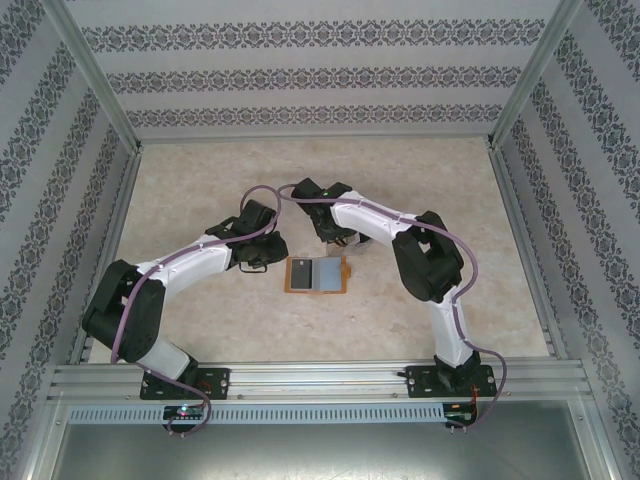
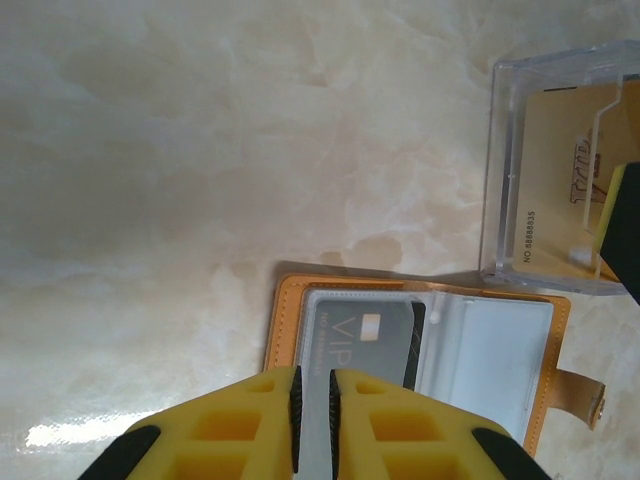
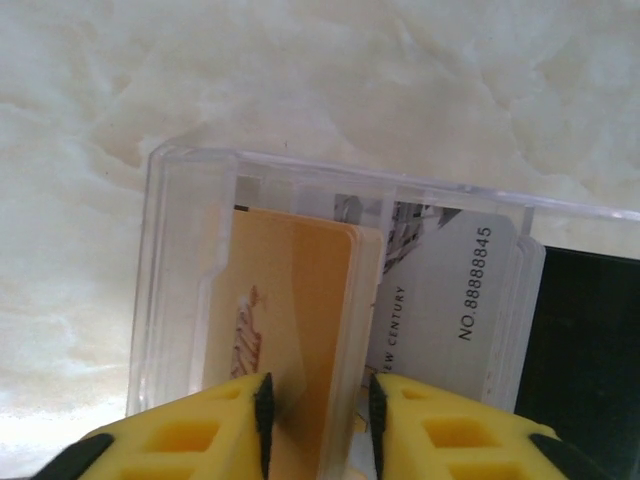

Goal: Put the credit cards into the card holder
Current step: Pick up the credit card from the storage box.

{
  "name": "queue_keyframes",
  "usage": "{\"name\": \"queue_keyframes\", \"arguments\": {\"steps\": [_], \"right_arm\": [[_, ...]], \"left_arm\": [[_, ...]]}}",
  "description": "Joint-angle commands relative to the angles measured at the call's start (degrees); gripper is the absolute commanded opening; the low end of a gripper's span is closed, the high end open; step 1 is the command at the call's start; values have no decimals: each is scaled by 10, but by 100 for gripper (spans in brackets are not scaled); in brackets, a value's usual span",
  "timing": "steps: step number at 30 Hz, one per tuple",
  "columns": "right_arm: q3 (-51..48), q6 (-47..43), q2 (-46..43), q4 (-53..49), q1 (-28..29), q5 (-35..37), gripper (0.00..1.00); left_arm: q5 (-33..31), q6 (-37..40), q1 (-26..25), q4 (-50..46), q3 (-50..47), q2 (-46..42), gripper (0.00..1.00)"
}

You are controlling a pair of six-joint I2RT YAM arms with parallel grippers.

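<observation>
Worktop: a pale marbled worktop (image 1: pixel 400 180) carries everything, and both arms reach in toward its middle.
Card holder: the card holder (image 1: pixel 316 275) lies open and flat near the centre, between the two arms, with its orange-tan rim and grey inner pockets facing up.
Dark card: a dark card (image 2: pixel 365 335) marked VIP sits in the left pocket of the card holder (image 2: pixel 490 360), and its top right corner crosses toward the middle fold.
Left hand: the left hand (image 2: pixel 312 415) points down over the near edge of that left pocket, right above the dark card. Its yellow fingers stand very narrow, with only a slit between them. They neither pinch nor press the card.
Clear box: the clear box (image 2: pixel 505 170) stands just beyond the card holder's far right corner, and their edges nearly touch.
Orange-yellow card: the orange-yellow card (image 3: pixel 300 290) leans inside the clear box (image 3: pixel 180 270) at its left side. A pale card (image 3: pixel 450 300) printed with a number lies beside it on the right.
Right hand: the right hand (image 3: pixel 318 420) hangs over the box, partly parted. The face of the orange-yellow card shows across the gap between its fingers, and no grip on the card is visible.
Top view: the left hand (image 1: pixel 268 258) is at the card holder's left edge, and the right hand (image 1: pixel 335 238) is just beyond its far edge.
</observation>
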Motion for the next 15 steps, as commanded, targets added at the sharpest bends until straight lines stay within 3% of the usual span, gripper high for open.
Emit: {"name": "queue_keyframes", "arguments": {"steps": [1,15], "right_arm": [[16,-8,4,-23,4,57,30],[4,-6,-20,-24,4,81,30]], "left_arm": [[-3,10,9,-17,4,-10,17],[5,8,11,-13,1,-6,17]]}}
